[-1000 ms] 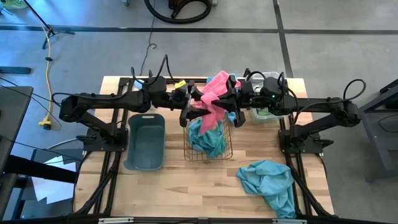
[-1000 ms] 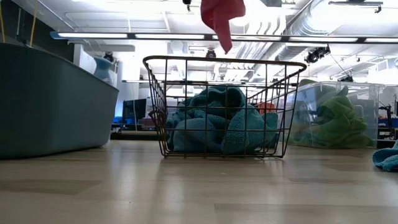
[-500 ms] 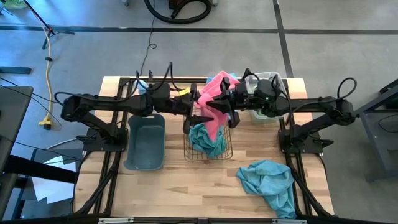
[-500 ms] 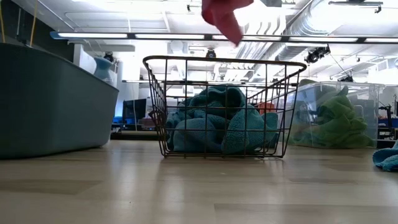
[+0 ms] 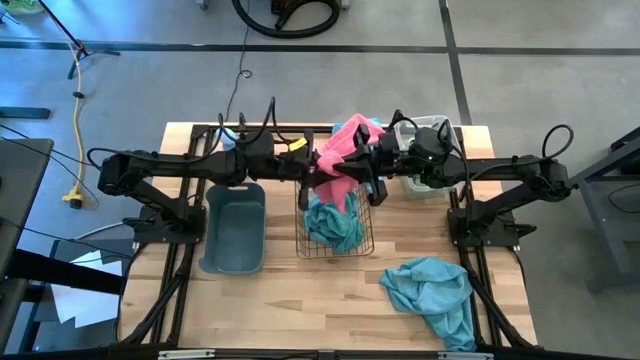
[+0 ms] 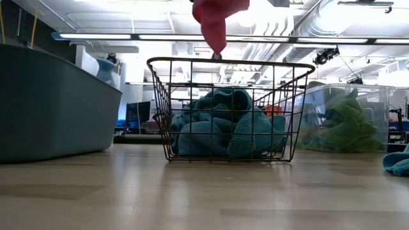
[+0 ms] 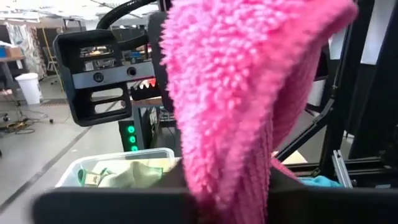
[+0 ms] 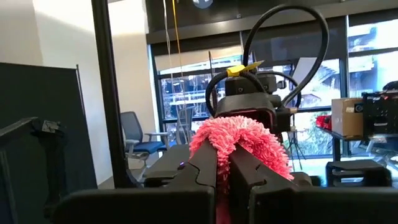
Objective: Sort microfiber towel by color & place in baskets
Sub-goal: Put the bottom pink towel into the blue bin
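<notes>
Both arms meet above the wire basket [image 5: 335, 222] at the back middle of the counter [image 5: 300, 300], with a pink towel [image 5: 340, 158] bunched between them in the air. The right gripper [image 5: 372, 168] is clamped tight on one end of it; its wrist view shows the two fingers [image 8: 205, 163] pressed together with pink pile bunched over them. The left gripper [image 5: 316, 168] has the cloth right beside it (its own view is nearly filled with pink fuzz), with its fingers closed onto it. From the low view the towel's tip [image 6: 214, 29] hangs just above the basket's rim. Teal towels [image 6: 220, 131] sit piled inside that basket. A green towel [image 6: 345, 124] lies in the clear bin [image 6: 377, 96] on the right. The grey-blue tub [image 5: 233, 228] stands left of the basket, and another teal towel [image 5: 435, 295] lies crumpled on the counter near the front right.
</notes>
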Motion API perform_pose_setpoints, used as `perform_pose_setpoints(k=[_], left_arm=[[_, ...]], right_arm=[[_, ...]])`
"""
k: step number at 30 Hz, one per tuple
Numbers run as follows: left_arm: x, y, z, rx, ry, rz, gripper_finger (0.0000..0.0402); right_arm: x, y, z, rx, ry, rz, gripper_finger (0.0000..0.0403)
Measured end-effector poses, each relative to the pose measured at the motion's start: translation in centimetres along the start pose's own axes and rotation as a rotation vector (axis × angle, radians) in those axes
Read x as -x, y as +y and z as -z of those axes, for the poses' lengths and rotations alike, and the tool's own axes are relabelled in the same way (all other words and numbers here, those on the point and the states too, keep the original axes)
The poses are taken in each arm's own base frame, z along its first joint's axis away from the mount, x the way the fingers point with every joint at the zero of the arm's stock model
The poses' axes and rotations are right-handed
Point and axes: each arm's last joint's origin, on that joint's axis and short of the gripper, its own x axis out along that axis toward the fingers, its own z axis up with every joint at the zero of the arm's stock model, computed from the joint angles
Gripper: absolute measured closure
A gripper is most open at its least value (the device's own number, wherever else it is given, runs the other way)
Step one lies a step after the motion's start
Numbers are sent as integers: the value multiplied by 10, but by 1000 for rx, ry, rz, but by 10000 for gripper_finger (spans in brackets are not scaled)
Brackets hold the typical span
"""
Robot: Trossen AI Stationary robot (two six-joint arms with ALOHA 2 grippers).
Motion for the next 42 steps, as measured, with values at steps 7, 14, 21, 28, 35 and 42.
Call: perform_pose_setpoints(k=[7,14,21,28,35,42], left_arm=[[1,10,1,38,3,-28,396],[9,19,1,21,61,-56,399],[33,29,-7,16,139,-99,400],[68,31,-16,19,195,-94,401],[114,17,-7,107,135,-155,401],[162,-3,0,176,-30,-160,401]], right_arm=[[0,0,1,-30,12,3,387],[3,-1,-3,-89,3,40,297],[20,2,-17,-33,60,163,184],[50,3,-38,-9,118,260,129],[72,4,-53,-3,137,302,126],[76,2,-54,-2,147,325,125]])
